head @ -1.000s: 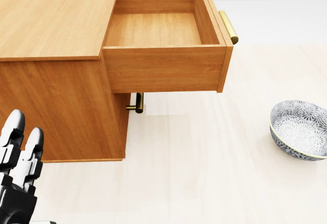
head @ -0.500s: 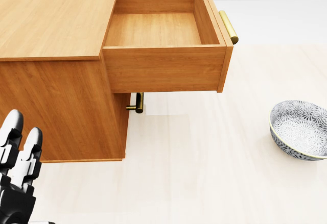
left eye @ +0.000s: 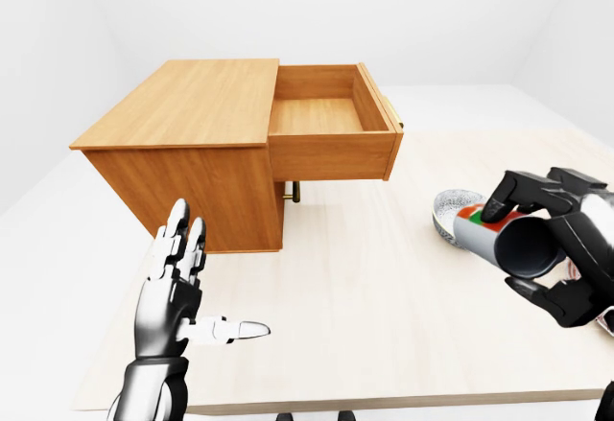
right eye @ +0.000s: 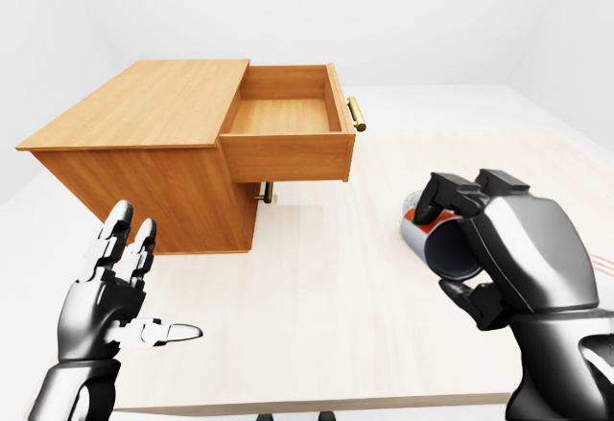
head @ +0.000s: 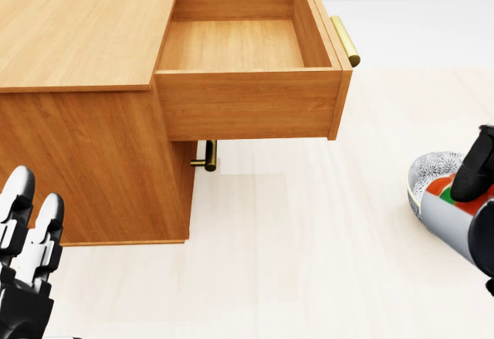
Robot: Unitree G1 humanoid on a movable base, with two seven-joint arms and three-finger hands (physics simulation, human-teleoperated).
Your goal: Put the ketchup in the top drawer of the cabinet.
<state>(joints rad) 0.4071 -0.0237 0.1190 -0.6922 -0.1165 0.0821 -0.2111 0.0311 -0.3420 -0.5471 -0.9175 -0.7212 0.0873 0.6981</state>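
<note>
A: Where is the ketchup (left eye: pixel 491 232)?

B: Gripped in the right hand (right eye: pixel 499 248), fingers wrapped around its body, raised to the right of the cabinet (left eye: pixel 192 152) and well apart from the open top drawer (left eye: pixel 331 128).

A: Handling?

B: Likely light, rigid and smooth; best clasped around the middle to prevent slipping.

A: Other hand?

B: Left hand (left eye: pixel 177 292) empty, fingers spread, below the cabinet.

A: Surroundings?

B: Pale wooden table (left eye: pixel 365 315), patterned bowl (head: pixel 432 171) beside the ketchup, plain white room.
</note>
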